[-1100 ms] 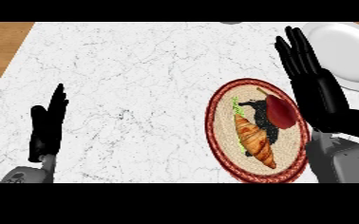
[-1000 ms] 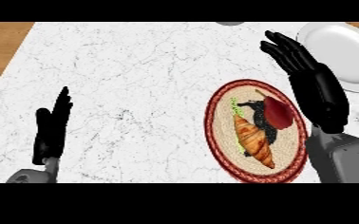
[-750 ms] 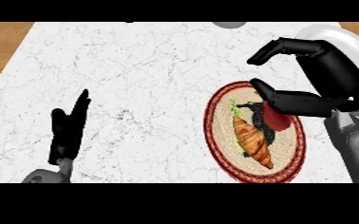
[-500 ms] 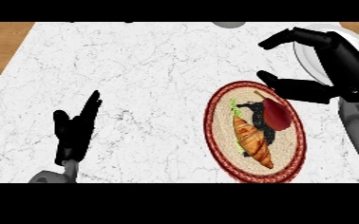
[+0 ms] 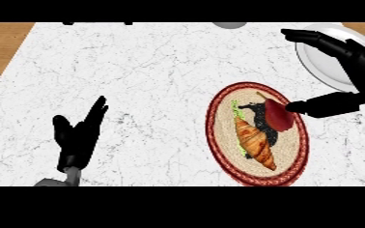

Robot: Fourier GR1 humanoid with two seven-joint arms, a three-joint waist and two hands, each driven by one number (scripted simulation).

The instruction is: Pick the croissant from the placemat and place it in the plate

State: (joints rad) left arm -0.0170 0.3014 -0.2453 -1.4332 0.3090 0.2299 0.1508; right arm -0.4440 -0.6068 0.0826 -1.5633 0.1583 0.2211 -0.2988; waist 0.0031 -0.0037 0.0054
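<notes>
Head view, looking steeply down on a white marbled bench (image 5: 143, 77).

Croissant (image 5: 255, 143): lies on the round placemat (image 5: 221, 140), in its lower-middle part, long axis running from upper left to lower right. Golden brown and untouched by either hand. The placemat has a dark red woven border and a pale centre; it sits right of the bench's middle.

Pear: dark red, lies on the placemat just right of and above the croissant.

Placemat pattern (printed, as far as can be told): a black figure between them, a small green streak (image 5: 234, 109) at the upper left of the centre.

Plate (image 5: 322, 53): white, round, at the upper right of the bench, partly cut by the view's right edge. Separate from the placemat, with bare bench between them. Nothing visible lying in it.

Right hand (image 5: 343, 60): black, enters from the right edge, over the plate. Fingers (image 5: 308, 35) held together and extended toward the upper left; the thumb (image 5: 321, 106) points left, its tip at the right edge of the pear. The hand holds nothing, and the thumb is apart from the croissant.

Left hand (image 5: 77, 136): black, lower left, resting with fingers up and apart, holding nothing. Well apart from the placemat.

A strip of wood (image 5: 13, 36) shows at the upper left corner beyond the bench edge.
</notes>
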